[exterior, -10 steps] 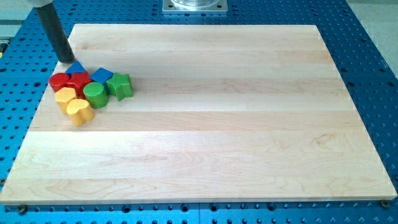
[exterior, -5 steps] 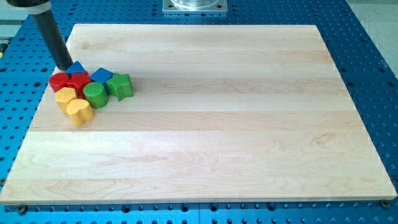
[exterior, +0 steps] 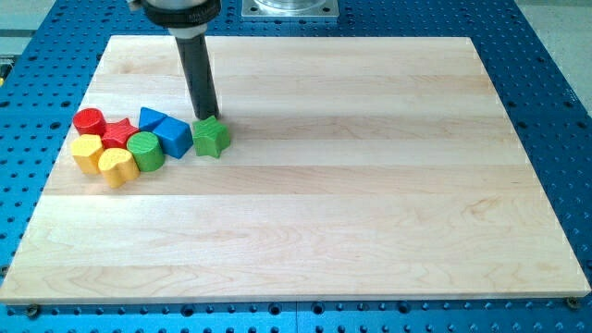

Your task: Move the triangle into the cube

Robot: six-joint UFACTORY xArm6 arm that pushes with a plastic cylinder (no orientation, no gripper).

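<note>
The blue triangle [exterior: 151, 118] lies at the top of a block cluster on the view's left of the wooden board [exterior: 324, 185]. The blue cube [exterior: 174, 137] sits just right of and below it, touching or nearly touching. My tip [exterior: 207, 117] stands right of the triangle and cube, at the top edge of the green star [exterior: 211, 138]. The green star sits right of the cube, close beside it.
A red cylinder [exterior: 89, 119], a red star [exterior: 117, 131], a green cylinder [exterior: 145, 151] and two yellow blocks [exterior: 86, 154] [exterior: 117, 166] are packed left of and below the triangle. The blue perforated table [exterior: 555, 92] surrounds the board.
My tip has moved from the cluster's upper left to its right, above the green star. The triangle, cube and green star have shifted right; the other blocks have barely shifted.
</note>
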